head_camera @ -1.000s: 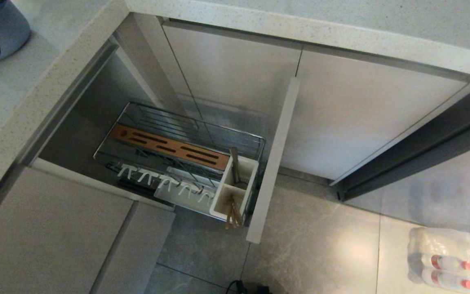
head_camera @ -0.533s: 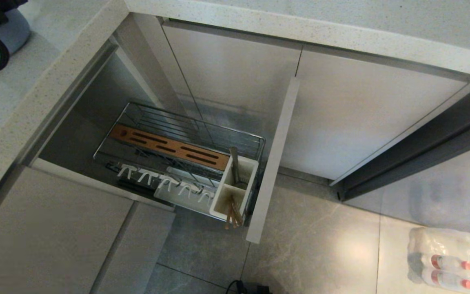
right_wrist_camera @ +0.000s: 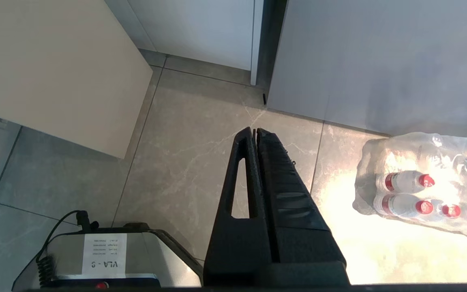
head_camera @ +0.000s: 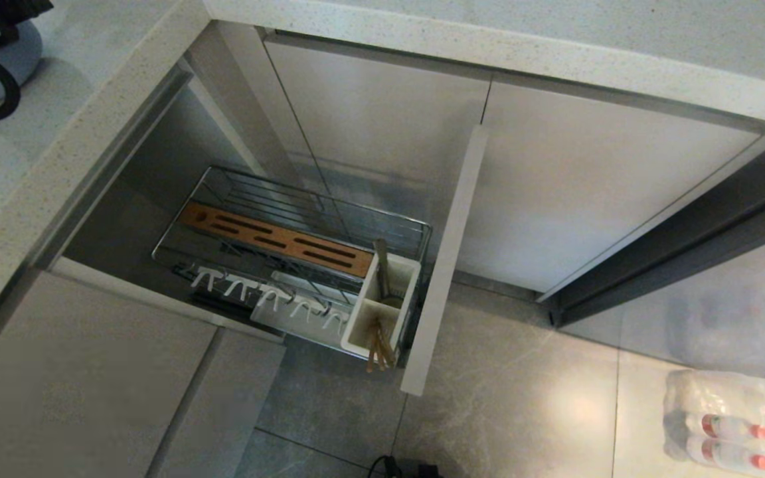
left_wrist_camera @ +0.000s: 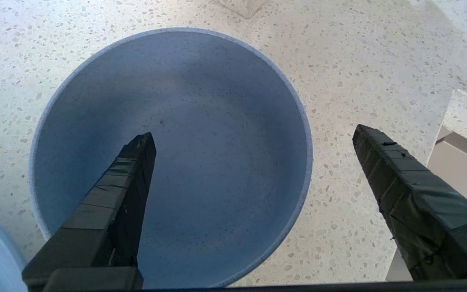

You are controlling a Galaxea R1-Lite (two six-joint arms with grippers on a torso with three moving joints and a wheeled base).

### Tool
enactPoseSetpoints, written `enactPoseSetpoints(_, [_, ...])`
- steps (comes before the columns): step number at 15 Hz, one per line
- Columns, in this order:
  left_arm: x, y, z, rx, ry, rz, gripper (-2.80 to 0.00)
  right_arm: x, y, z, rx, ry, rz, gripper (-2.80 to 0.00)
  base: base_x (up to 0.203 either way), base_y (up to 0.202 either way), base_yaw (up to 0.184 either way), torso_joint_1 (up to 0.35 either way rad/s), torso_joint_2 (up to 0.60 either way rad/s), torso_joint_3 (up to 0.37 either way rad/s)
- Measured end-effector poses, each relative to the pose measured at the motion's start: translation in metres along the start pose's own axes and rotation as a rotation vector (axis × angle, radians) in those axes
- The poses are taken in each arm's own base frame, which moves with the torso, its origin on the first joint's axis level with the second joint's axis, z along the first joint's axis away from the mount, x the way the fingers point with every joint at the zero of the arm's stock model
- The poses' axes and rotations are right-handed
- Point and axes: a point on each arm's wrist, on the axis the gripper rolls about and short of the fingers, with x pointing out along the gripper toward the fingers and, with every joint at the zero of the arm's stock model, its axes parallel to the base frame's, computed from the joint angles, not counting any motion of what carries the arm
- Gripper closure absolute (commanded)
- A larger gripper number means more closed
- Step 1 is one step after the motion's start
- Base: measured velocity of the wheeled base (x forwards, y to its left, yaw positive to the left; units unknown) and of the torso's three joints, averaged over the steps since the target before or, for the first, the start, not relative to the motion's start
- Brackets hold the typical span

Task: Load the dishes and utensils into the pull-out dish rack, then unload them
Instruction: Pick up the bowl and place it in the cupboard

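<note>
Bowl on the counter, rim between the spread jaws

I'm looking at my left gripper: two long tapering black fingers, their flat faces wrapped in dark matte tape showing crosswise seams. My right gripper is showing the same black wedge-shaped fingers, one ribbed along its back, the other with a long slot cut through it. My base is showing grey metal, a white label, a red button and a coiled black cable.
</note>
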Motion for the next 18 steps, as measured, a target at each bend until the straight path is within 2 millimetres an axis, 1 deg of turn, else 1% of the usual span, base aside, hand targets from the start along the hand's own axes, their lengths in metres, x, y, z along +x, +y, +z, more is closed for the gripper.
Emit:
enactPoseSetpoints(4, [0.0, 0.0002, -0.0006, 0.001, 0.002, 0.001, -2.8, 0.0, 0.0, 0.0, 0.0, 0.0, 0.0, 0.0, 0.0, 0.0, 0.0, 0.0, 0.0, 0.0])
enactPoseSetpoints(5, [0.0001, 0.0002, -0.0009, 0.002, 0.004, -0.003, 0.0, 0.0, 0.0, 0.0, 0.0, 0.0, 0.0, 0.0, 0.0, 0.0, 0.0, 0.0, 0.0, 0.0])
enactPoseSetpoints(14, [-0.002, 0.0003, -0.0004, 0.002, 0.005, -0.023, 0.0, 0.0, 0.0, 0.0, 0.0, 0.0, 0.0, 0.0, 0.0, 0.0, 0.0, 0.0, 0.0, 0.0])
enactPoseSetpoints(18, [-0.0087, 0.001, -0.0013, 0.009, 0.011, -0.041, 0.0, 0.0, 0.0, 0.0, 0.0, 0.0, 0.0, 0.0, 0.0, 0.0, 0.0, 0.0, 0.0, 0.0])
